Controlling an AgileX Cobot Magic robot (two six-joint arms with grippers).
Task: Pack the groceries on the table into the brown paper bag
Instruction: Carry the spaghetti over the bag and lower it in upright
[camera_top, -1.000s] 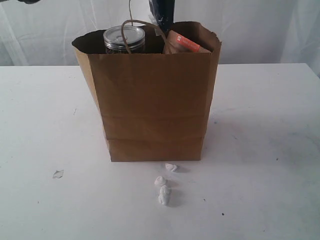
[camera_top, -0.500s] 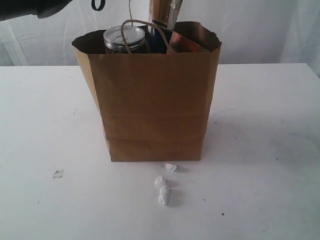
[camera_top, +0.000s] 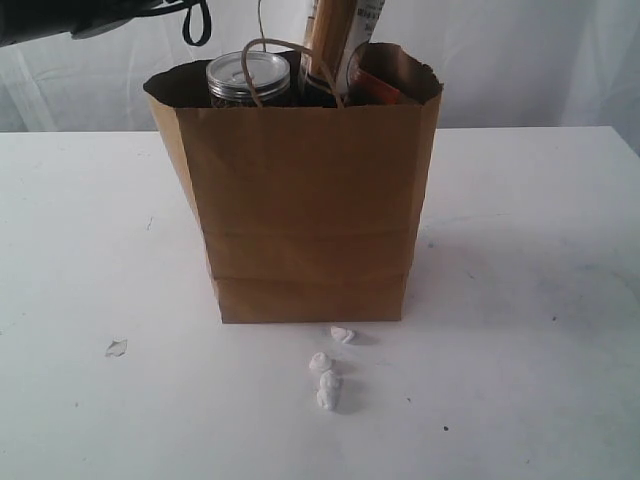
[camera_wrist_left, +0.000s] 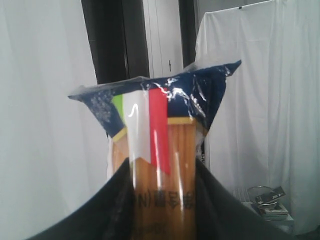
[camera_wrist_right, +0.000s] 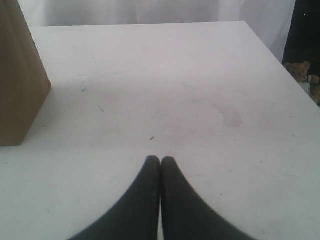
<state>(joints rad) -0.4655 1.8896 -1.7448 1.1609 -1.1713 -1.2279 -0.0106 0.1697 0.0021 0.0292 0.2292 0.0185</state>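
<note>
The brown paper bag (camera_top: 305, 210) stands upright in the middle of the table (camera_top: 520, 300). A clear jar (camera_top: 247, 78) and the brown pouch with orange label (camera_top: 375, 88) show at its open mouth. The long spaghetti packet (camera_top: 335, 40) stands upright between them, its lower end inside the bag. In the left wrist view my left gripper (camera_wrist_left: 162, 167) is shut on the spaghetti packet (camera_wrist_left: 160, 150), whose blue end sticks out beyond the fingers. My right gripper (camera_wrist_right: 160, 159) is shut and empty over bare table (camera_wrist_right: 175, 90), with the bag's corner (camera_wrist_right: 17, 75) off to one side.
Small white crumpled scraps (camera_top: 330, 385) lie just in front of the bag, and a tiny scrap (camera_top: 116, 347) lies at the front left. A twisted paper handle (camera_top: 290, 50) arches over the bag's mouth. My left arm's dark body and a cable loop (camera_top: 197, 22) hang at the upper left.
The spaghetti packet has come down into the bag's mouth. My left arm has moved into the upper left of the exterior view. The right gripper has stayed still.
</note>
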